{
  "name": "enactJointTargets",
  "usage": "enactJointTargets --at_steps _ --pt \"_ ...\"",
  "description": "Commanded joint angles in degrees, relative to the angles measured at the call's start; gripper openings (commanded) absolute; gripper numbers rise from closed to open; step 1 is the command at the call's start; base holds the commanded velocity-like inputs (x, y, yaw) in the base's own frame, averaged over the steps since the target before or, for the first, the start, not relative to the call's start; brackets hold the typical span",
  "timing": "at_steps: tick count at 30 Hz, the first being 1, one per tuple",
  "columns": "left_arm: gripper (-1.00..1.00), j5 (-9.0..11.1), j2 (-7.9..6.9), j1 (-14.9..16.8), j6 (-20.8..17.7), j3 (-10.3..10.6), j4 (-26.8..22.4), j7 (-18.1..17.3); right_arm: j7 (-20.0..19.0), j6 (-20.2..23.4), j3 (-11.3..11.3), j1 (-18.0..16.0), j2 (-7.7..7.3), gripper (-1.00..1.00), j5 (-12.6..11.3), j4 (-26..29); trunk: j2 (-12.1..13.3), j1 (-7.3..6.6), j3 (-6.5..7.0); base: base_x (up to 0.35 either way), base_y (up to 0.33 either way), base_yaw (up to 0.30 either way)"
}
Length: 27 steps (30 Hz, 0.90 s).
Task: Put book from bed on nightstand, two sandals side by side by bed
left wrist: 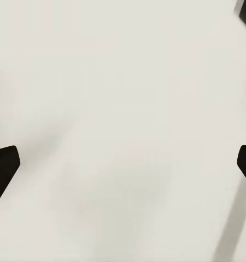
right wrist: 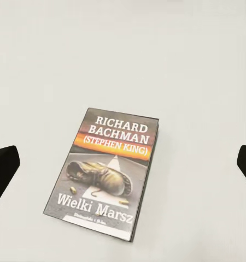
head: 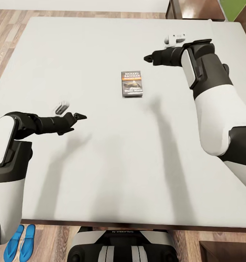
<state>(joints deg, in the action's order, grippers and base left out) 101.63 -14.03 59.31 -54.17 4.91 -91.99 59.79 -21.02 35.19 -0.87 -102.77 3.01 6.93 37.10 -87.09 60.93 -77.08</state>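
Observation:
The book (head: 132, 83) lies flat near the middle of the bed's pale mattress (head: 101, 171), dark cover up, with white "Richard Bachman" lettering and an orange band. My right gripper (head: 149, 58) hovers open just beyond it to the right. In the right wrist view the book (right wrist: 104, 174) lies between the two spread fingertips (right wrist: 4, 166). My left gripper (head: 80, 116) is open above bare mattress, to the left of the book and nearer to me, holding nothing. Two blue sandals (head: 20, 243) lie side by side on the wood floor by the bed's near left corner.
The bed's dark wooden frame (head: 144, 226) runs along the near edge, just in front of my base. A dark brown piece of furniture (head: 225, 251) shows at the lower right, and another (head: 172, 9) stands beyond the bed's far right corner. Wood-plank floor (head: 2, 43) flanks the bed's left side.

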Motion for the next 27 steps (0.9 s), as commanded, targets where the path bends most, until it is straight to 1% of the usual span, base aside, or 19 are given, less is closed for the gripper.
enactJointTargets --at_steps 1,4,7,8,9,10,11,12,14,15,18,20,21,24,27 --pt "1.00 0.5 -0.04 0.0 -0.1 0.0 0.0 0.6 -0.2 0.2 -0.1 -0.1 0.07 1.00 0.7 0.2 0.0 0.00 -0.03 0.000 0.000 0.000" --pt "1.00 0.5 -0.04 0.0 -0.1 0.0 -0.1 0.6 0.8 0.2 -0.1 -0.3 0.25 1.00 0.7 -0.2 0.0 0.00 -0.03 0.000 0.000 0.000" --pt "1.00 0.5 -0.04 0.0 -0.1 -0.1 -0.1 0.6 3.8 0.2 -0.2 -1.1 0.42 1.00 0.4 -1.9 0.0 0.00 -0.03 0.000 0.000 0.000" --pt "1.00 0.5 -0.04 0.0 -0.1 -0.1 -0.1 0.6 5.6 0.1 -0.3 -1.6 0.49 1.00 0.3 -2.9 0.0 0.00 -0.03 0.000 0.000 0.000" --pt "1.00 0.5 -0.04 0.0 -0.1 -0.1 -0.1 0.6 9.7 -0.1 -0.3 -2.4 0.61 1.00 0.1 -5.1 0.0 0.00 -0.03 0.000 0.000 0.000" --pt "1.00 0.5 -0.04 0.0 -0.1 -0.1 -0.1 0.6 9.7 -0.1 -0.3 -2.4 0.61 1.00 0.1 -5.1 0.0 0.00 -0.03 0.000 0.000 0.000" --pt "1.00 0.5 -0.04 0.0 -0.1 -0.1 -0.1 0.6 11.9 -0.2 -0.3 -2.8 0.66 1.00 0.0 -6.1 0.0 0.00 -0.03 0.000 0.000 0.000" --pt "1.00 0.5 -0.04 0.1 -0.1 -0.1 -0.1 0.6 15.8 -0.3 -0.4 -3.3 0.73 1.00 -0.2 -7.5 -0.4 0.22 -0.21 0.000 0.000 0.000" --pt "1.00 0.7 -0.04 0.3 -0.1 -0.1 -0.1 0.6 18.5 -0.3 -0.4 -3.6 0.78 1.00 -0.4 -8.6 -1.2 0.66 -0.57 0.000 0.000 0.000" --pt "1.00 1.1 -0.05 0.5 -0.1 -0.1 -0.1 0.7 20.0 -0.2 -0.3 -3.7 0.79 1.00 -0.5 -9.0 -1.6 0.88 -0.75 0.000 0.000 0.000" --pt "1.00 2.1 -0.09 0.9 -0.1 -0.1 -0.1 0.8 20.0 -0.1 0.0 -3.6 0.73 1.00 -0.6 -9.2 -2.8 1.54 -1.28 0.000 0.000 0.000" --pt "1.00 2.7 -0.10 1.3 0.0 -0.1 -0.1 0.9 18.5 0.0 0.1 -3.5 0.67 1.00 -0.4 -9.3 -3.6 1.98 -1.64 0.000 0.000 0.000" --pt "1.00 3.1 -0.11 1.9 0.0 -0.1 -0.1 1.0 16.7 0.1 0.2 -3.5 0.61 1.00 -0.2 -9.3 -4.0 2.20 -1.82 0.000 0.000 0.000" --pt "1.00 3.4 -0.13 2.6 0.0 -0.1 -0.1 1.1 14.7 0.2 0.3 -3.4 0.45 1.00 -0.2 -9.4 -4.0 2.20 -1.83 0.000 0.000 0.000" --pt "1.00 3.6 -0.20 2.9 0.0 0.0 -0.1 1.1 13.6 0.2 0.4 -3.4 0.27 1.00 -0.1 -9.4 -4.0 2.20 -1.89 0.000 0.000 0.000"
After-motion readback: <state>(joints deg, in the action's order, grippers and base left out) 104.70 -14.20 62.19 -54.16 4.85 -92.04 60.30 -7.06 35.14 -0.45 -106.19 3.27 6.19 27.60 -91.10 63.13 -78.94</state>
